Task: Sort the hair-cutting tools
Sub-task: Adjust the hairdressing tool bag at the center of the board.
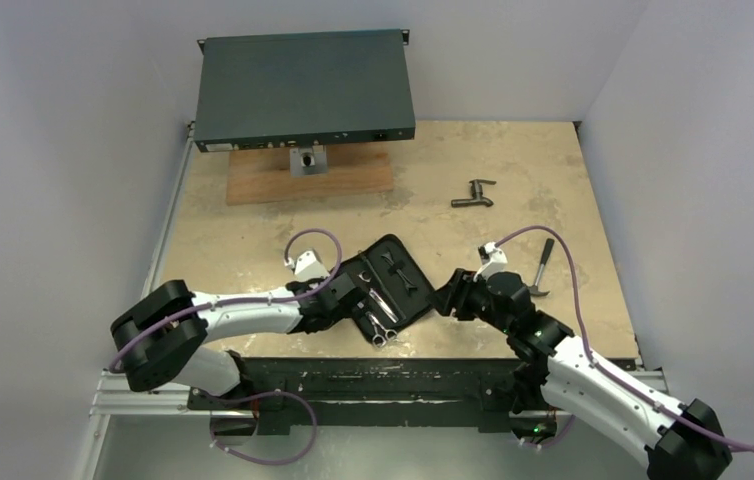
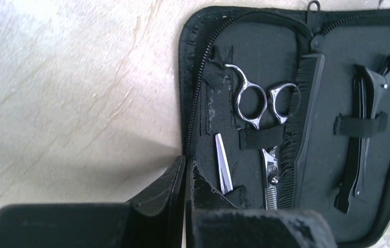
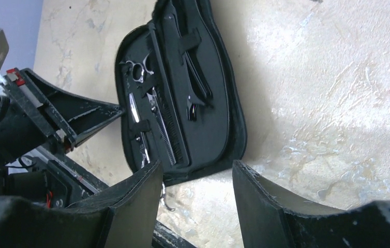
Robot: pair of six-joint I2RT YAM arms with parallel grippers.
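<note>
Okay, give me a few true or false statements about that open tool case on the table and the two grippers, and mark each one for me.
1. The black zip case lies open on the table. True.
2. The scissors lie loose outside the case. False: they sit inside it, under an elastic strap.
3. The left gripper is wide open. False: its fingers are shut, by the case's edge.
4. The right gripper is open and holds nothing. True.
5. The hammer is in the case. False: it lies on the table, apart from the case.
</note>
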